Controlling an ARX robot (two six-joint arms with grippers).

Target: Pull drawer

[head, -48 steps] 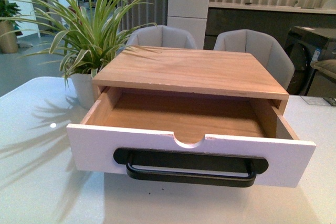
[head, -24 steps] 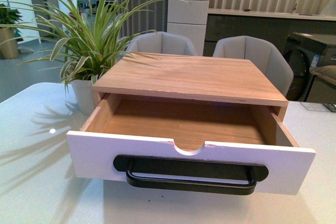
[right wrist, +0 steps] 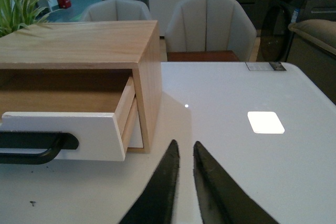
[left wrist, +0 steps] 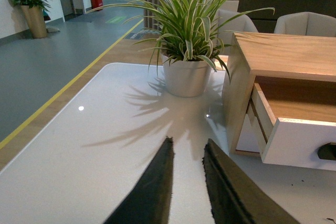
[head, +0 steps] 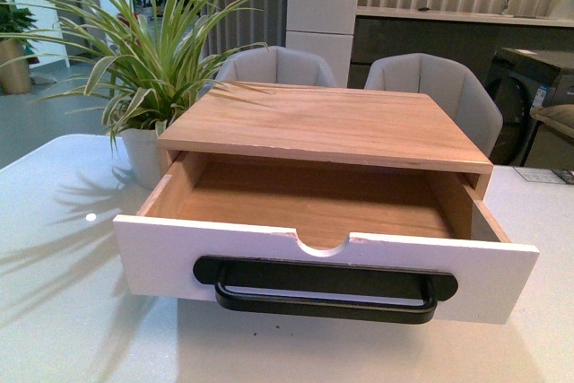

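The drawer (head: pixel 161 257) stands pulled well out of its light wood cabinet (head: pixel 327 123), showing an empty wood inside. Its white front carries a long black bar handle (head: pixel 325 291) and a semicircular notch in the top edge. Neither arm shows in the front view. My left gripper (left wrist: pixel 187 148) is slightly open, holds nothing, and hovers over the white table to the left of the drawer (left wrist: pixel 299 142). My right gripper (right wrist: pixel 184 148) is slightly open and empty too, over the table just right of the drawer's corner (right wrist: pixel 79 132).
A potted spider plant (head: pixel 148 69) in a white pot stands at the cabinet's left rear. Two grey chairs (head: pixel 448 87) sit behind the white table (head: pixel 63 311). A dark appliance is at the far right.
The front view has shifted slightly between frames. The drawer stays pulled out at about the same extent.
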